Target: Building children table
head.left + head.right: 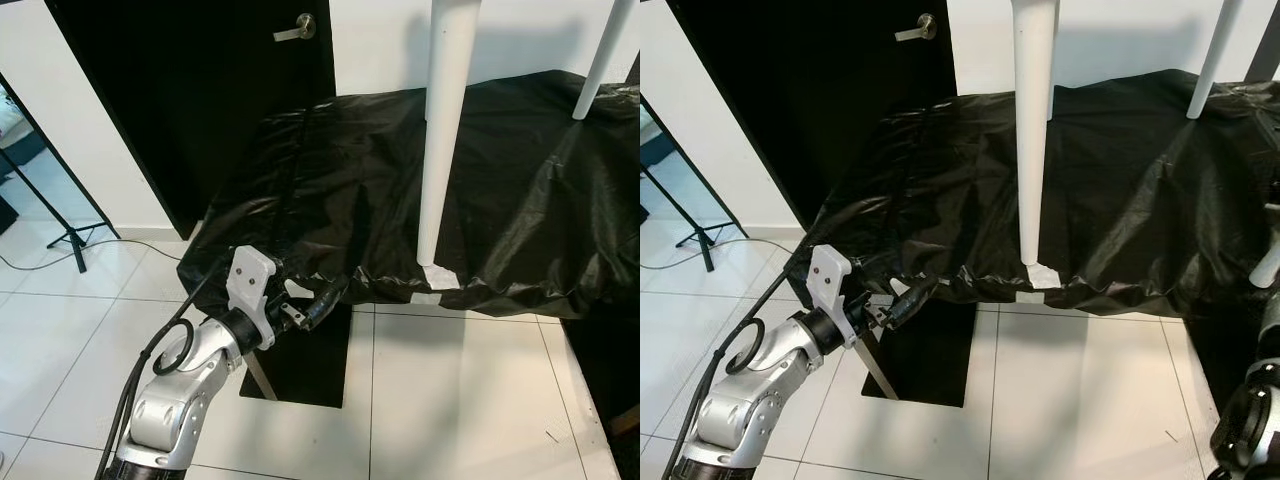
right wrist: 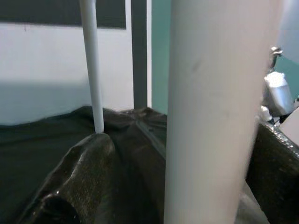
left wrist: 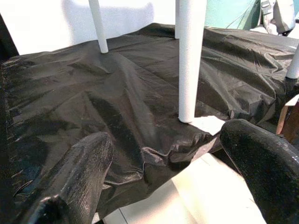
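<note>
the children's table stands upright on a black plastic sheet (image 1: pixel 500 200) across the middle of the frame, with white legs already standing up: a near leg (image 1: pixel 443 130) at centre and a far leg (image 1: pixel 603 60) at upper right. the left gripper (image 1: pixel 318 305), lower left, hovers wide at the sheet's edge, holding nothing. the right gripper (image 2: pixel 177 177) straddles a white leg; whether it actually clamps it i cannot tell. all four legs look on and the table already flipped.

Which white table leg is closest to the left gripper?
The thick white leg standing at the front edge of the black sheet, just beyond the open left gripper. Another leg stands far back to the right.
</note>
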Robot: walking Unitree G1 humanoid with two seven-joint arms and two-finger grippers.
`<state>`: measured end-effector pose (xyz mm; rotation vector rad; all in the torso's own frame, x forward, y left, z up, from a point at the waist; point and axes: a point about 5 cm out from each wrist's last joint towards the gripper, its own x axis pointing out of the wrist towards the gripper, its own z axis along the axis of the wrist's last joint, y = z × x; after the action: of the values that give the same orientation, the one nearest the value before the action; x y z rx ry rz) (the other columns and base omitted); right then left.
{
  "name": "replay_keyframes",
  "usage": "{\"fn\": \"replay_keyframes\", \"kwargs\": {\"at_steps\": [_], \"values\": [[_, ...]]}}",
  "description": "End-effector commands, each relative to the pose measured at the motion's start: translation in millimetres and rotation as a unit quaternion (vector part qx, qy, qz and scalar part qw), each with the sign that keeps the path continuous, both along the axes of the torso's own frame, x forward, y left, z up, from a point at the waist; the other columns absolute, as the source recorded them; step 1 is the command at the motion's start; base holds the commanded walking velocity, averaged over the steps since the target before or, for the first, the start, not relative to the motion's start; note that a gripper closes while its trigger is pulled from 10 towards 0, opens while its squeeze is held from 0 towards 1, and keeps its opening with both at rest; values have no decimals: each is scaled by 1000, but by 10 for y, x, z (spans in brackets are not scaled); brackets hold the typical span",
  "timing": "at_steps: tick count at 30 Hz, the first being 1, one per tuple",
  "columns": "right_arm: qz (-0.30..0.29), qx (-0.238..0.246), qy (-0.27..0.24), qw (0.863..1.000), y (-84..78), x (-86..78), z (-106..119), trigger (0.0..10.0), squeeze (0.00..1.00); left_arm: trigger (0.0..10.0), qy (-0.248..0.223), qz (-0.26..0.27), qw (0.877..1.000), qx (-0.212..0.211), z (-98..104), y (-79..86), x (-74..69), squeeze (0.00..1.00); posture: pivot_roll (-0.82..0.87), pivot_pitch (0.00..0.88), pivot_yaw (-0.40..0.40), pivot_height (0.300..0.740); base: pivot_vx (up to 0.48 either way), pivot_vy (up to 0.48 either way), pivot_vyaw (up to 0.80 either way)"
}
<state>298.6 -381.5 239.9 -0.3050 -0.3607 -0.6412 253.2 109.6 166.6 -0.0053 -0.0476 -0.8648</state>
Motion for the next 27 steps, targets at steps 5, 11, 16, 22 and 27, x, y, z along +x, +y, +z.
{"fn": "replay_keyframes", "kwargs": {"at_steps": [5, 11, 16, 22, 27], "values": [[1, -11, -22, 1000, 129, -83, -94, 10000, 0, 10000, 1, 39, 999, 2, 24, 77, 13, 0, 61, 0, 59, 740, 0, 0, 0], [-42, 3, -41, 998, 208, -272, -282, 10000, 0, 10000, 3, 37, 999, 2, 20, 82, 13, 0, 52, 0, 64, 740, 0, 0, 0], [-67, -3, -43, 997, 272, -375, -373, 10000, 0, 10000, 4, 33, 999, 3, 19, 80, 14, 0, 49, 0, 66, 740, 0, 0, 0], [-35, 6, -40, 999, 566, -465, -508, 10000, 0, 10000, 4, 39, 999, 10, 1, 113, 23, 0, 56, 0, 65, 740, 0, 0, 0], [22, 20, -26, 999, 861, -434, -622, 10000, 0, 10000, 1, 48, 999, 15, -20, 144, 27, 0, 61, 0, 61, 740, 0, 0, 0]]}}
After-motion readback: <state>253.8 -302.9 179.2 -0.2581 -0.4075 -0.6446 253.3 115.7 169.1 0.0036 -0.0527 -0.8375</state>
